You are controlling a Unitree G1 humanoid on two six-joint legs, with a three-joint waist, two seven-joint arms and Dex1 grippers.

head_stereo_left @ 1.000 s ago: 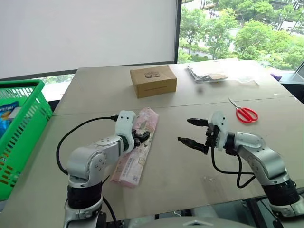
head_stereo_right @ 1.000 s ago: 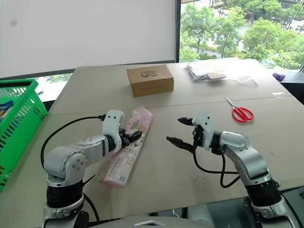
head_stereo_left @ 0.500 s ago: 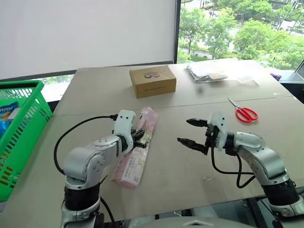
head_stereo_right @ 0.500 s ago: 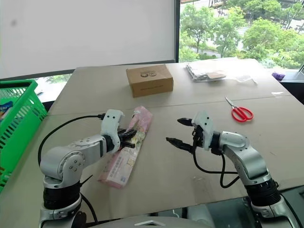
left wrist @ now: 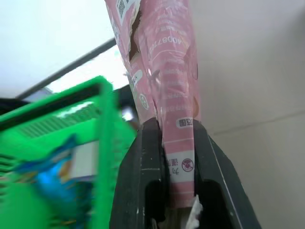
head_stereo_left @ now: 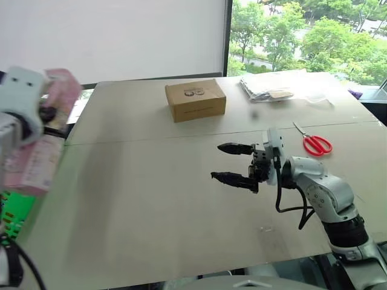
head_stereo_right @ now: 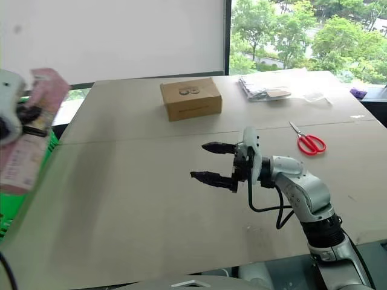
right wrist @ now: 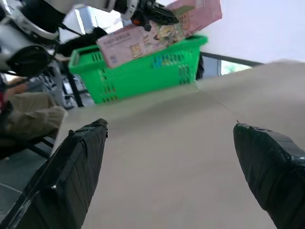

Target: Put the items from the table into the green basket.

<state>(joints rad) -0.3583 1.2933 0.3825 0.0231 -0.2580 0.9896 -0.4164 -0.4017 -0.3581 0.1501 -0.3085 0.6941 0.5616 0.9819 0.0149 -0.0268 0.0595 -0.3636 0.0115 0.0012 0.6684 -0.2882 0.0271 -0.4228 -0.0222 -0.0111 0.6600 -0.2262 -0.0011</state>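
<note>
The long pink printed carton (head_stereo_left: 40, 140) hangs in the air at the far left, off the table (head_stereo_left: 151, 205). My left gripper (left wrist: 177, 143) is shut on its lower part, and its black fingers (left wrist: 143, 157) press both flat sides. The green basket (left wrist: 52, 129) stands just beyond and below the carton, with something blue and blurred inside. In the right wrist view the carton (right wrist: 157, 28) hovers above the basket (right wrist: 143, 71). My right gripper (head_stereo_left: 217, 161) is held open and empty over the middle of the table, pointing left.
A brown cardboard box (head_stereo_left: 195, 99) sits at the back centre. Clear plastic packets (head_stereo_left: 269, 90) lie at the back right, and red scissors (head_stereo_left: 315, 144) on the right. A person's leg in beige trousers (right wrist: 28, 114) is beside the basket.
My left gripper shut on the pink carton, lifted it off the table and swung it up and far left toward the basket. The right gripper rose a little and shifted left, still open.
</note>
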